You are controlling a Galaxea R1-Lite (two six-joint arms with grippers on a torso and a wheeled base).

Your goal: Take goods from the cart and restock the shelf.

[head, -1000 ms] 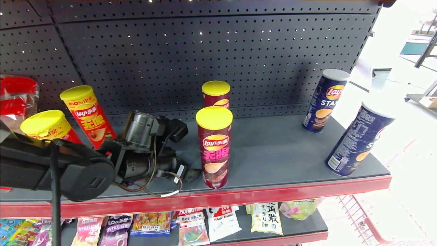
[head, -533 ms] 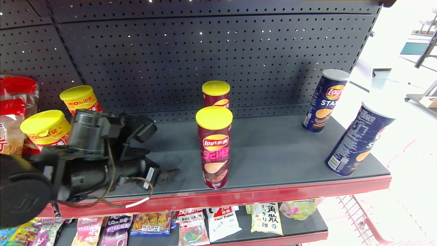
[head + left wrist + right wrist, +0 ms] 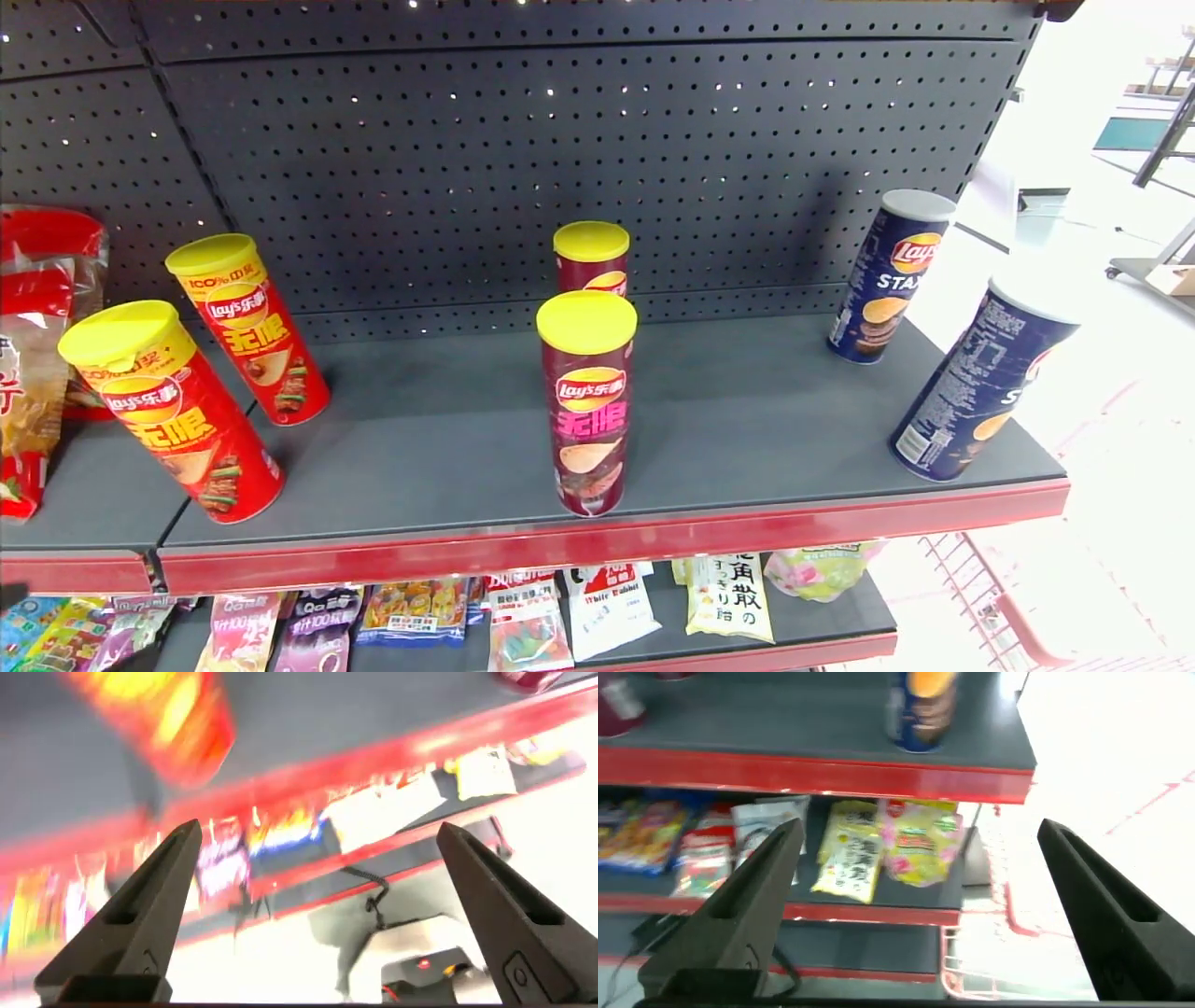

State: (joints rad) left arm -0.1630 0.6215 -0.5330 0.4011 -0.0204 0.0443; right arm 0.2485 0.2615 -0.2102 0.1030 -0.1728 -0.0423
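Head view: left arm has withdrawn from the shelf (image 3: 728, 411), leaving a maroon can (image 3: 173, 411) standing near the centre. Left gripper (image 3: 319, 828) and right gripper (image 3: 921, 826) gape wide, empty; the cart (image 3: 1013, 625) is likely next.

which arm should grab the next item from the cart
Right. The red cart sits at the robot's right, and the right tool, open and empty, faces it; the left tool, also open, faces the shelf.
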